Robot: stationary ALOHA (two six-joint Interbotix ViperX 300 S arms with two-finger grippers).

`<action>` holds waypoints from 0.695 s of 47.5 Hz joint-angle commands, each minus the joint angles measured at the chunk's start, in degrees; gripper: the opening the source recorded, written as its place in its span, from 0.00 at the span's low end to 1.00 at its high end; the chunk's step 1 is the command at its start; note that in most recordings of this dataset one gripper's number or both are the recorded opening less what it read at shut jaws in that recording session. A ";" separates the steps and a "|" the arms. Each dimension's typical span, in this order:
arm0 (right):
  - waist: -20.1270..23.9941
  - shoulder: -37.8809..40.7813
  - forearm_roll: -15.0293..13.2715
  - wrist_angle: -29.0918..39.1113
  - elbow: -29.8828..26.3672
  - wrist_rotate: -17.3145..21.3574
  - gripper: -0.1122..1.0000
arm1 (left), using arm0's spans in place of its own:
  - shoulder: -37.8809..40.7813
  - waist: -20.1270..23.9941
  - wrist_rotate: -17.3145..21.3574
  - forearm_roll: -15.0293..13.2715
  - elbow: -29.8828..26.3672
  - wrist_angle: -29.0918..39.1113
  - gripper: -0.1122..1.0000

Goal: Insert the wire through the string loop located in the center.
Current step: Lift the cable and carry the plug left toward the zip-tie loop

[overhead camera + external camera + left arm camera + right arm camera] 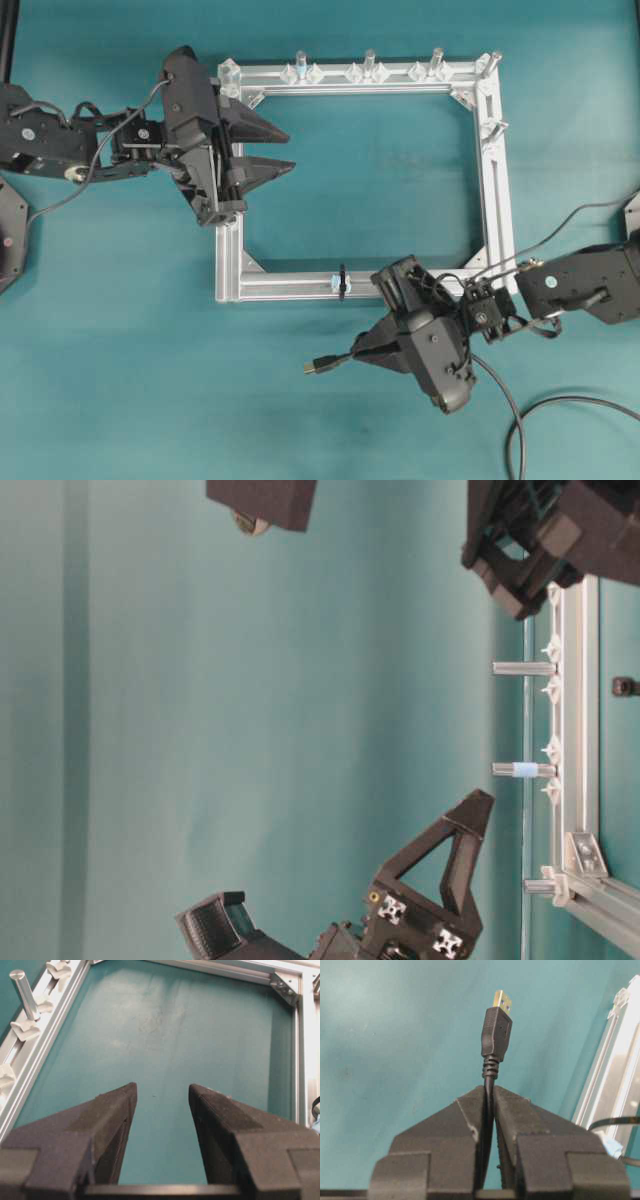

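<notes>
The wire (pixel 322 365) is a black cable with a dark plug and a gold metal tip. In the overhead view the plug points left, in front of the frame's near rail (pixel 290 285). My right gripper (pixel 360 350) is shut on the cable just behind the plug. In the right wrist view the plug (pixel 496 1030) sticks out past the fingertips of the right gripper (pixel 489 1091). The string loop (pixel 342 282) stands across the near rail beside a pale-blue fitting (pixel 332 284), up and to the right of the plug tip. My left gripper (pixel 290 150) hangs open and empty over the frame's left rail; the left wrist view shows the left gripper (pixel 162 1091) above bare mat.
The square aluminium frame (pixel 495 200) lies on the teal mat. Metal pegs (pixel 369 62) stand along its far rail, and another peg (pixel 495 128) on the right rail. The wire's slack (pixel 515 425) trails off to the front right.
</notes>
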 commanded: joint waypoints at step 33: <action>-6.42 -14.33 -0.09 4.04 10.90 0.00 0.16 | -1.23 -0.44 0.09 0.18 -0.70 -0.26 0.54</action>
